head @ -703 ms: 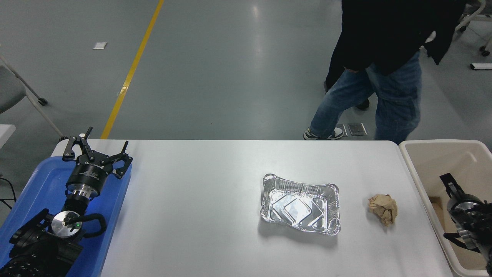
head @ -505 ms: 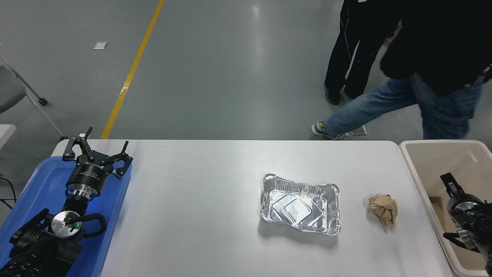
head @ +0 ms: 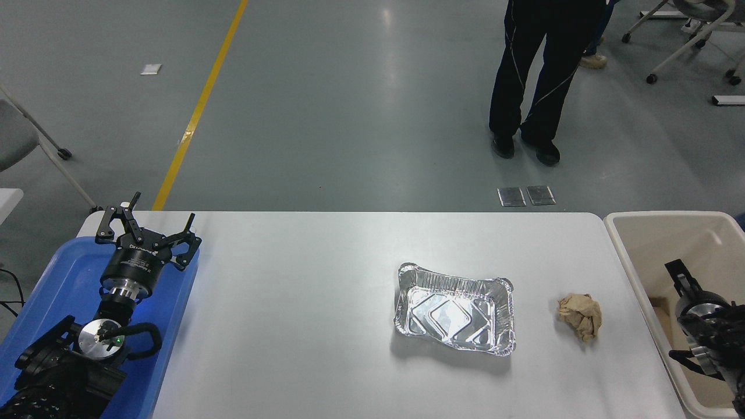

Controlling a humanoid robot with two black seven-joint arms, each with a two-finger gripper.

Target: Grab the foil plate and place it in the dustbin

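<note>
The foil plate (head: 455, 308) is a shiny silver rectangular tray with ribbed walls. It lies upright on the white table (head: 302, 326), right of centre. The dustbin (head: 652, 238) is a large beige bin at the table's right end. My right gripper (head: 681, 280) hangs over the inside of the dustbin at the right edge, well apart from the foil plate, and only part of it shows. My left gripper (head: 148, 228) is open and empty, parked over the blue tray at the lower left.
A crumpled brown paper ball (head: 581, 315) lies between the foil plate and the dustbin. A shallow blue tray (head: 64, 273) sits under the left arm. A person in dark trousers (head: 532, 75) stands on the floor beyond the table's far edge.
A person in jeans at the table's far side has walked off to the right, out of view. Both arms and the foil plate have stayed put.
</note>
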